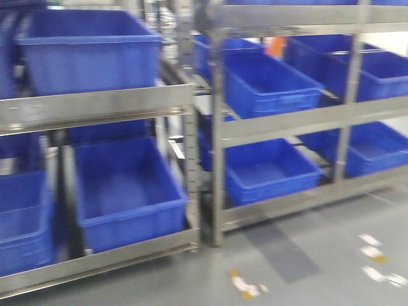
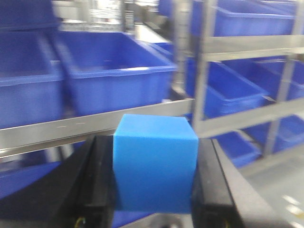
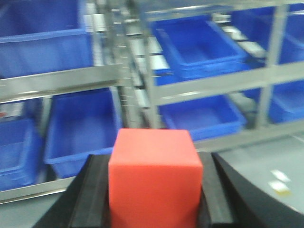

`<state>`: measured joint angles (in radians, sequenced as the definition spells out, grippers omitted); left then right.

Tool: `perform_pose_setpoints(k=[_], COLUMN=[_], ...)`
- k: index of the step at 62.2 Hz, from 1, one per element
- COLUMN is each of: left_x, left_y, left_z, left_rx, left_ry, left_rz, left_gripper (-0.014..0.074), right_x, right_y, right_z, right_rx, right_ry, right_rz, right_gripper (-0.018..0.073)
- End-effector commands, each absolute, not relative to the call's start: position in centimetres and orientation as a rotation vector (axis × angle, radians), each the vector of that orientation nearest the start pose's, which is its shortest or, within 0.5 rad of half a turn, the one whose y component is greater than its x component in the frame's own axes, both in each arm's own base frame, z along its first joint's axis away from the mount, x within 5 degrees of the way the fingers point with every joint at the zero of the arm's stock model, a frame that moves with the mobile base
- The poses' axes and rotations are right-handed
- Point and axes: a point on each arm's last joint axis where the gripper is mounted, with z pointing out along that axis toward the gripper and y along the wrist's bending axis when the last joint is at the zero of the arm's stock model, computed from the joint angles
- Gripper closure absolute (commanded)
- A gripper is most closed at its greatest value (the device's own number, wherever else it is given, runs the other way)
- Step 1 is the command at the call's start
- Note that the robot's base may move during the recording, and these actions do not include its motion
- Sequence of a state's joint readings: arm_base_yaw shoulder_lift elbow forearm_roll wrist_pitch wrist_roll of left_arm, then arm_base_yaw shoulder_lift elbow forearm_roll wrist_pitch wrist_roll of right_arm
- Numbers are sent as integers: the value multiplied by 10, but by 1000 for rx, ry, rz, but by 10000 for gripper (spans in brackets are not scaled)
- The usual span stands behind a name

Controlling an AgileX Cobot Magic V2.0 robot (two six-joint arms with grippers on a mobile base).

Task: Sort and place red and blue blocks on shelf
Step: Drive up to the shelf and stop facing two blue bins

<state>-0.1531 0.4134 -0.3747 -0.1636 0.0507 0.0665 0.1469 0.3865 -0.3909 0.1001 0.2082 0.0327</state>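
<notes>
A bright blue block (image 2: 156, 164) fills the lower middle of the left wrist view, pinched between the black fingers (image 2: 97, 180) of my left gripper (image 2: 154, 190), which is shut on it. In the right wrist view a bright red block (image 3: 154, 178) sits clamped the same way in my right gripper (image 3: 154, 199). Both blocks hang in the air in front of the grey metal shelf (image 1: 95, 108), whose steel front rail (image 2: 71, 128) runs just beyond the blue block. Neither gripper shows in the front view.
Large blue plastic bins (image 1: 127, 191) fill the shelf tiers on two racks. An upright steel post (image 1: 217, 140) separates the racks. Grey floor (image 1: 306, 261) with scuffed yellow-white marks (image 1: 245, 287) lies below right. All views are motion-blurred.
</notes>
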Motion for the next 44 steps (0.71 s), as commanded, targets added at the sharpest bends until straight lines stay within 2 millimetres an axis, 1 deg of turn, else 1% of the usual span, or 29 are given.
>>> perform_pose_setpoints(k=[1,44], left_x=[96,96], left_y=[-14,-14], left_z=[323,323], left_rx=[32,32], left_ry=[1464,1464], left_rz=[-202,-202], left_gripper=[472,472], right_x=[90,90], right_y=[14,14], right_z=[318,318], right_rx=[-22,-22], right_ry=[1571,1571], right_rz=[215,215], right_gripper=[491,491])
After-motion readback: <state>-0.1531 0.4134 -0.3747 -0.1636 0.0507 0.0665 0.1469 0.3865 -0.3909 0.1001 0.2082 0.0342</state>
